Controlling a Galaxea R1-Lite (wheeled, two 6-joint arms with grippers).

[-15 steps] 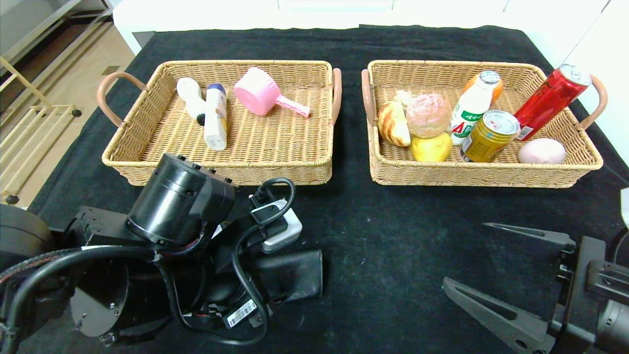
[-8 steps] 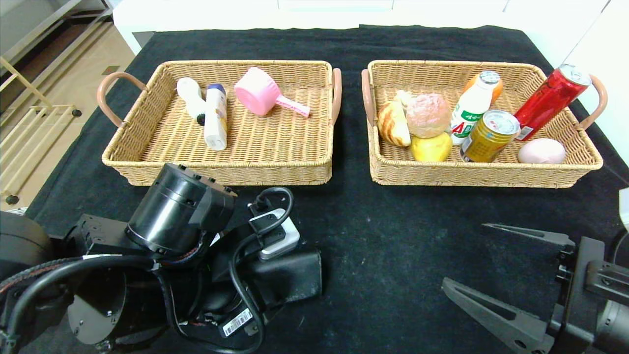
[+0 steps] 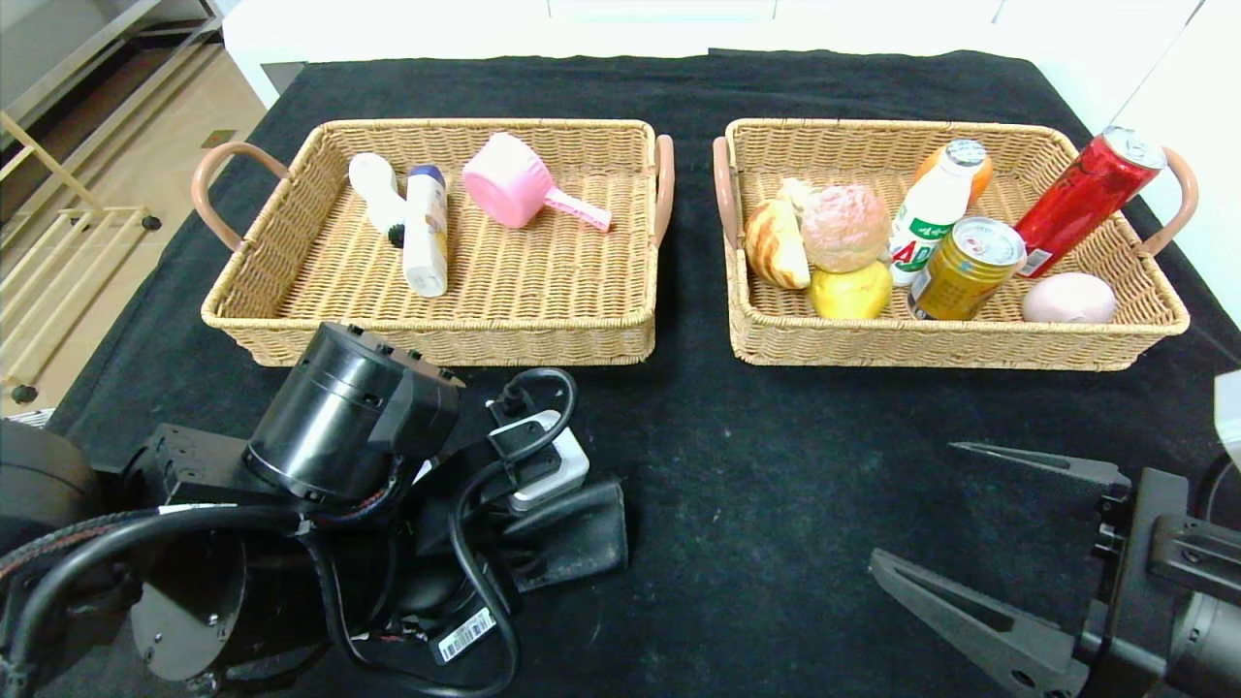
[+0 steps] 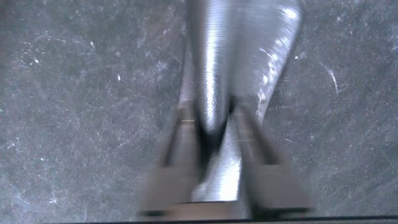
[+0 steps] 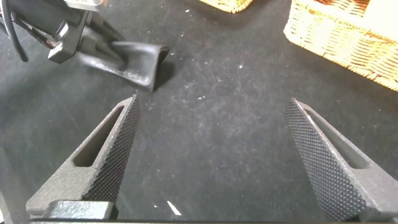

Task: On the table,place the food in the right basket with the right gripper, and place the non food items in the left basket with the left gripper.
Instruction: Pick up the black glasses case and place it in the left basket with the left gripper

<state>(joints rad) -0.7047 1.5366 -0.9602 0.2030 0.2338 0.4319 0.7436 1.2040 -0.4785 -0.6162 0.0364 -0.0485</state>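
Observation:
My left gripper (image 3: 580,531) is low over the black table (image 3: 776,465) at the front left, pointing down. In the left wrist view its jaws are pressed on a shiny grey item (image 4: 249,37) that narrows between the fingers (image 4: 177,155); the head view hides part of that item under the arm. The left basket (image 3: 427,334) holds a white bottle (image 3: 376,189), a white tube (image 3: 425,233) and a pink cup (image 3: 509,179). The right basket (image 3: 950,349) holds bread (image 3: 776,242), a bun (image 3: 845,225), a lemon (image 3: 853,291), a drink bottle (image 3: 929,213) and cans. My right gripper (image 3: 916,499) hovers open at the front right over bare cloth.
The baskets stand side by side at the back with a narrow gap between them. The left arm's black body and cables (image 3: 339,465) fill the front left corner. The table's left edge drops to the floor and a wooden rack (image 3: 58,252).
The left gripper's fingers have come together from wide open onto the grey item, and the arm has sunk slightly. The right arm has stayed in place.

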